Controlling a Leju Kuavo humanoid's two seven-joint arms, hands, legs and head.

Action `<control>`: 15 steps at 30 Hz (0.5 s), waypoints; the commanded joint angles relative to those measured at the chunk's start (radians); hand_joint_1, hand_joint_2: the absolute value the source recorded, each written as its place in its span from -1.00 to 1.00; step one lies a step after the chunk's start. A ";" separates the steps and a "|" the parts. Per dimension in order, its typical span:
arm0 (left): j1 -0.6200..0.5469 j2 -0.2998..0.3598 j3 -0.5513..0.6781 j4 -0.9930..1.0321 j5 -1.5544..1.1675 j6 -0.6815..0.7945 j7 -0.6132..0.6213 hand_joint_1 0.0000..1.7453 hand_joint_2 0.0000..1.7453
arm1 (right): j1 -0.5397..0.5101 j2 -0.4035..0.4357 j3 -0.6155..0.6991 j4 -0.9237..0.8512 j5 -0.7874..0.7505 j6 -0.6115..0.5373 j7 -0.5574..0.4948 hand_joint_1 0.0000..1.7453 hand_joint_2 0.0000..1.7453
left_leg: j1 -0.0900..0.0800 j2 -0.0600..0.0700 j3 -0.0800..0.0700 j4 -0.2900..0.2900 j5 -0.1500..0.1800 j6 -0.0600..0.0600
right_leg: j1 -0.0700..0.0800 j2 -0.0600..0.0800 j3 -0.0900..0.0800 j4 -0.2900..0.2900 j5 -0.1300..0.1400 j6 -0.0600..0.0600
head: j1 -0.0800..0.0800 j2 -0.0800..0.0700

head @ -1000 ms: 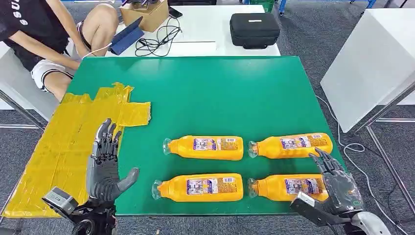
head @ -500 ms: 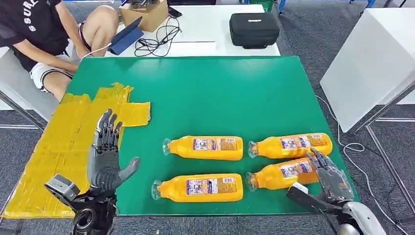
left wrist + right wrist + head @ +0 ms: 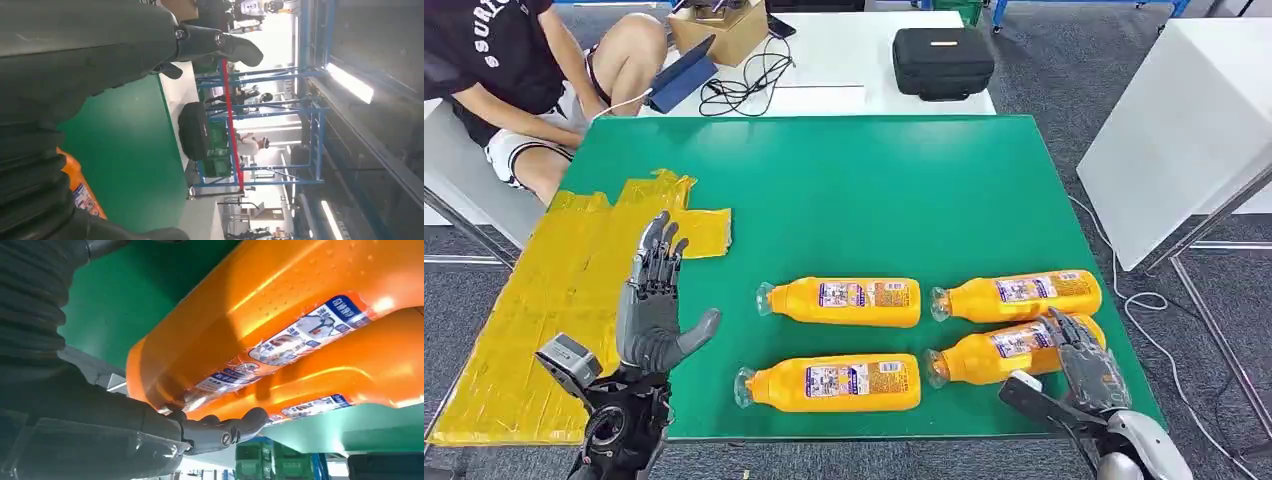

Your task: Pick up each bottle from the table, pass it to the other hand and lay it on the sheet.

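Orange juice bottle (image 3: pixel 1009 352) lies flat under the right hand's (image 3: pixel 1089 365) open fingers; left hand (image 3: pixel 652 305) waits spread, yellow sheet (image 3: pixel 544 300) bare.

Even, bright overhead light falls on the green table (image 3: pixel 854 190) in the head view, which is sharp, with only faint, soft shadows under the bottles lying on it. In the left wrist view, ceiling light strips (image 3: pixel 350 82) glare white above a washed-out background, while the hand's cover close to the lens is dark and blurred. In the right wrist view the near orange bottle (image 3: pixel 280 325) carries bright glare streaks and looks soft.
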 commanded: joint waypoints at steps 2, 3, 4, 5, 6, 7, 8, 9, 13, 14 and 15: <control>-0.052 0.008 0.016 0.096 0.011 -0.002 0.006 -1.00 1.00 | -0.056 -0.029 0.078 0.175 0.004 0.041 0.007 -1.00 1.00 | 0.001 0.000 0.005 -0.001 0.000 0.000 | 0.001 -0.001 0.005 -0.002 0.000 0.001 | 0.000 0.000; -0.052 0.009 0.017 0.100 0.011 -0.002 0.006 -1.00 1.00 | -0.062 -0.032 0.078 0.181 0.003 0.043 0.007 -1.00 1.00 | 0.000 0.000 0.005 -0.001 0.000 0.000 | 0.000 -0.002 0.006 -0.002 0.000 0.001 | 0.000 0.000; -0.054 0.010 0.016 0.105 0.011 -0.002 0.006 -1.00 1.00 | -0.067 -0.032 0.080 0.193 0.002 0.044 0.007 -1.00 1.00 | 0.001 0.000 0.006 -0.002 0.000 -0.001 | 0.001 -0.002 0.007 -0.003 0.000 0.001 | 0.000 0.000; -0.056 0.011 0.015 0.110 0.011 -0.002 0.006 -1.00 1.00 | -0.072 -0.034 0.081 0.202 0.001 0.045 0.007 -1.00 1.00 | 0.001 0.000 0.007 -0.002 -0.001 -0.001 | 0.001 -0.002 0.008 -0.003 0.000 0.001 | 0.000 0.000; -0.056 0.011 0.015 0.110 0.011 -0.002 0.006 -1.00 1.00 | -0.072 -0.034 0.081 0.202 0.001 0.045 0.007 -1.00 1.00 | 0.001 0.000 0.006 -0.002 0.000 -0.001 | 0.001 -0.002 0.007 -0.003 0.000 0.001 | 0.000 0.000; -0.058 0.011 0.015 0.114 0.011 -0.002 0.006 -1.00 1.00 | -0.076 -0.034 0.082 0.208 0.001 0.045 0.007 -1.00 1.00 | 0.001 0.001 0.008 -0.002 0.000 -0.001 | 0.001 -0.002 0.008 -0.003 0.000 0.001 | 0.000 0.000; -0.058 0.011 0.015 0.114 0.011 -0.002 0.006 -1.00 1.00 | -0.076 -0.034 0.082 0.208 0.001 0.045 0.007 -1.00 1.00 | 0.001 0.000 0.007 -0.002 0.000 -0.001 | 0.001 -0.002 0.008 -0.003 0.000 0.001 | 0.000 0.000; -0.058 0.011 0.015 0.114 0.011 -0.002 0.006 -1.00 1.00 | -0.076 -0.034 0.082 0.208 0.001 0.045 0.007 -1.00 1.00 | 0.001 0.000 0.008 -0.002 0.000 -0.001 | 0.001 -0.003 0.009 -0.003 0.000 0.001 | 0.000 0.000; -0.073 0.018 0.002 0.138 0.024 0.003 0.007 -1.00 1.00 | -0.092 -0.058 0.096 0.237 0.001 0.080 0.031 -1.00 1.00 | 0.000 -0.001 0.008 -0.001 0.000 0.000 | 0.000 -0.002 0.009 -0.002 0.000 0.001 | 0.000 0.000; -0.081 0.018 -0.002 0.145 0.031 0.004 0.010 -1.00 1.00 | -0.100 -0.074 0.105 0.252 0.000 0.090 0.034 -1.00 1.00 | 0.001 -0.001 0.009 -0.002 -0.001 -0.001 | 0.001 -0.004 0.011 -0.004 0.000 0.002 | 0.000 0.000; -0.088 0.017 -0.003 0.156 0.036 0.006 0.014 -1.00 1.00 | -0.110 -0.085 0.111 0.269 0.000 0.097 0.035 -1.00 1.00 | 0.000 -0.001 0.008 -0.002 0.000 0.000 | 0.000 -0.003 0.010 -0.003 0.000 0.001 | 0.000 0.000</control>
